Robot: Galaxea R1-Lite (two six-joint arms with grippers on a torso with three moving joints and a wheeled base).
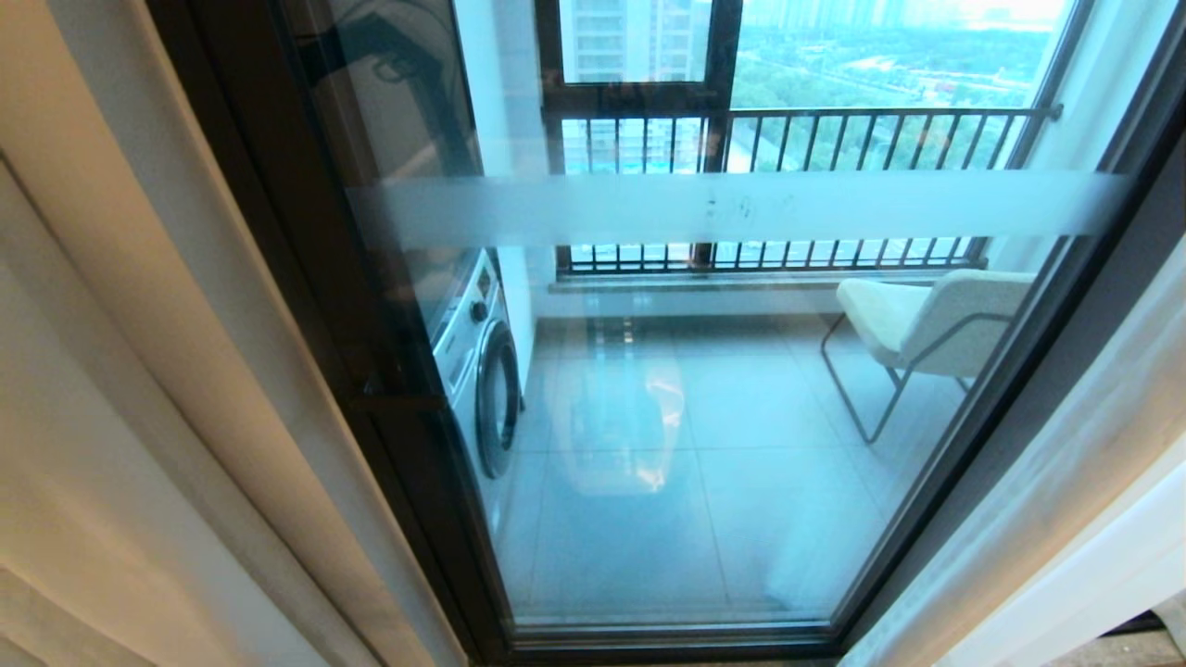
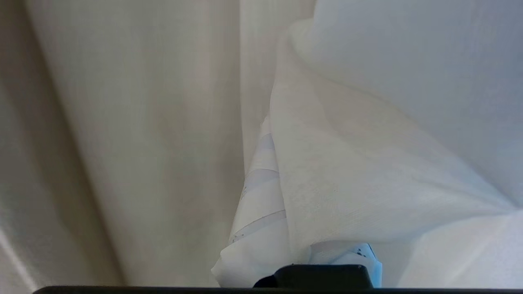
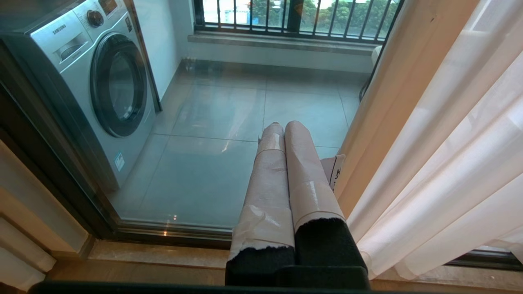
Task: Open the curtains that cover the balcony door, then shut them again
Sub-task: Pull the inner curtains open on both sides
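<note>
White sheer curtains point(image 1: 1066, 519) hang bunched at 4 o'clock, door point(image 1: 704, 389) uncovered. Left pincer point(image 2: 286, 245) is clamped on curtain fabric; right pincer point(image 3: 286, 134) is together, idle, facing the glass.

Head view: balcony door point(image 1: 649, 389) fills the centre, its frame running from 12 down to 6. Curtains point(image 1: 1066, 519) bunched at 4 o'clock, in front of the door's right frame; a drape point(image 1: 111, 417) at 9 o'clock, in front of the left frame. Behind the glass: washing machine point(image 1: 482, 371) at 8, chair point(image 1: 927, 324) at 3, railing window point(image 1: 797, 185) at 12, behind both. Left gripper point(image 2: 322, 261) sits among curtain folds. Right gripper point(image 3: 286, 163) before the glass, washing machine at its 10, curtains at its 3.
</note>
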